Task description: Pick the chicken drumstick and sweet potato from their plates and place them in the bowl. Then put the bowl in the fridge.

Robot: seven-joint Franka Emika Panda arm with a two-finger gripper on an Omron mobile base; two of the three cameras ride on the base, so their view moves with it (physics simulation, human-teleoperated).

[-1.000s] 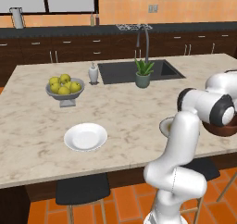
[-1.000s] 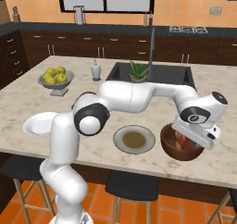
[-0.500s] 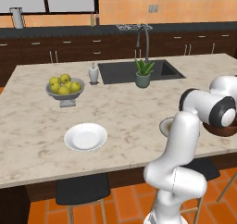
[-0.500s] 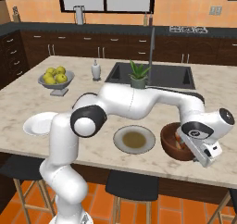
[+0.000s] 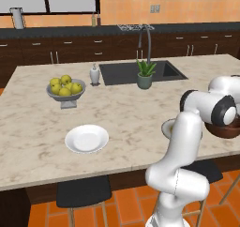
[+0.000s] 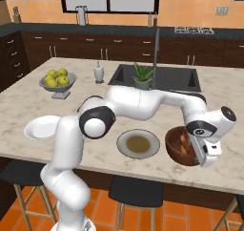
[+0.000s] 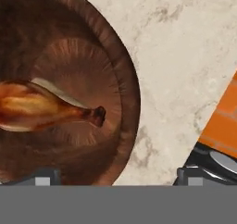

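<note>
We count two round shallow plates, white (image 5: pixel 86 139) and grey-green (image 6: pixel 138 143), one dark wooden bowl (image 6: pixel 178 146), one reddish-brown drumstick (image 7: pixel 41 106), one grey pedestal bowl of apples (image 5: pixel 65 91), one potted plant (image 5: pixel 145 75)

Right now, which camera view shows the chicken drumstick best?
The hand view: the chicken drumstick lies whole inside the bowl. The right base view shows only an orange sliver behind the arm; the left base view shows just the bowl's edge.

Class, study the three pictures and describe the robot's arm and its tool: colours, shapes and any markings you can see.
The arm is glossy white, built of thick rounded tube segments joined by dark charcoal rings with round white end caps. The tool is a boxy white block bearing a small grey patch; its two finger tips are small, dark and square-ended. No cables show.
</note>
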